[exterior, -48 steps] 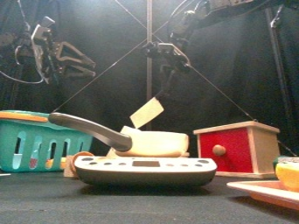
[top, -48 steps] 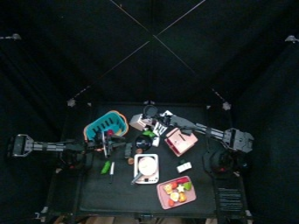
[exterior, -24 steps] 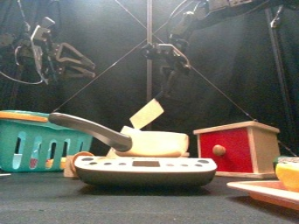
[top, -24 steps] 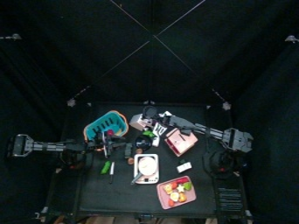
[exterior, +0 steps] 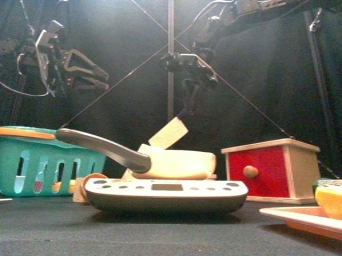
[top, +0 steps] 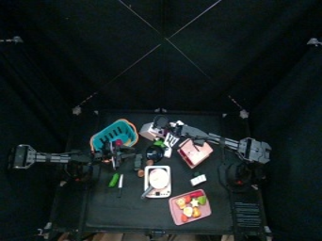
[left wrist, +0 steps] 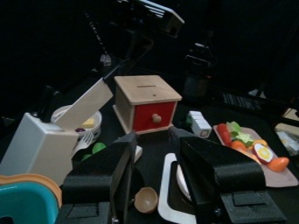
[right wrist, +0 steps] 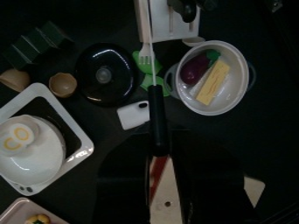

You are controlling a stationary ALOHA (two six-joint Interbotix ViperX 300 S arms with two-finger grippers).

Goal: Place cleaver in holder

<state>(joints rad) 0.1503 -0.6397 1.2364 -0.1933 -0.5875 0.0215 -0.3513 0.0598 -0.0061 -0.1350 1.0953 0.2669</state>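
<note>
Far left of front view: teal basket [exterior: 38, 158], several small coloured items inside, not identifiable. Left gripper [left wrist: 163, 164] high over the counter, jaws wide apart, empty.

Centre: white holder [left wrist: 33, 144]. Cleaver [left wrist: 84, 103] hangs tilted, pale blade down, lower end at the holder's top. Right gripper [exterior: 191, 68] is clamped on its black handle from above.

Right: red box [exterior: 269, 170], closed, knob in front. Lower right corner: tray [exterior: 305, 218] with orange fruit.
</note>
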